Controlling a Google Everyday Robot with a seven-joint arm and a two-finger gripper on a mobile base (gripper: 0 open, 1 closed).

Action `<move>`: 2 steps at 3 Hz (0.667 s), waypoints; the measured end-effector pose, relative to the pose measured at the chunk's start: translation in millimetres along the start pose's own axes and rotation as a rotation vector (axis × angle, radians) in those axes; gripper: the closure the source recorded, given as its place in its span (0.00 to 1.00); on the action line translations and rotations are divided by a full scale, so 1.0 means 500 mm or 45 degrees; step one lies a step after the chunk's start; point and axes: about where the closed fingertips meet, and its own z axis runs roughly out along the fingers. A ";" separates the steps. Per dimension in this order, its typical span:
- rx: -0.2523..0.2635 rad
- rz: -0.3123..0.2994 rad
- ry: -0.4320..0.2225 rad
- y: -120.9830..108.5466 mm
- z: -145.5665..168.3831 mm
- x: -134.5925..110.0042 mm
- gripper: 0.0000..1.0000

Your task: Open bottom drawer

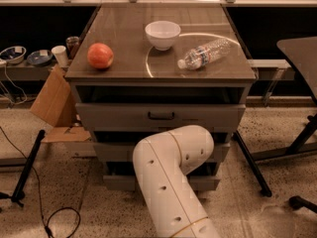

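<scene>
My white arm (171, 182) bends before the bottom drawer (118, 183), low on the cabinet, hiding its centre and my gripper, whose grip I cannot tell; apple (100, 55), bowl (162, 34) and bottle (204, 53) rest on top.

The bottom drawer (117, 183), its flat grey front low in centre frame, shows only at both ends beside the white arm (168, 182), which hides the gripper.

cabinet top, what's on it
An apple, a white bowl and a plastic water bottle lying on its side. The white arm covers the gripper and the middle of the bottom drawer.
</scene>
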 end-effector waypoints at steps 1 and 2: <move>0.017 -0.009 0.037 -0.012 -0.008 0.022 1.00; 0.039 -0.020 0.084 -0.026 -0.026 0.051 1.00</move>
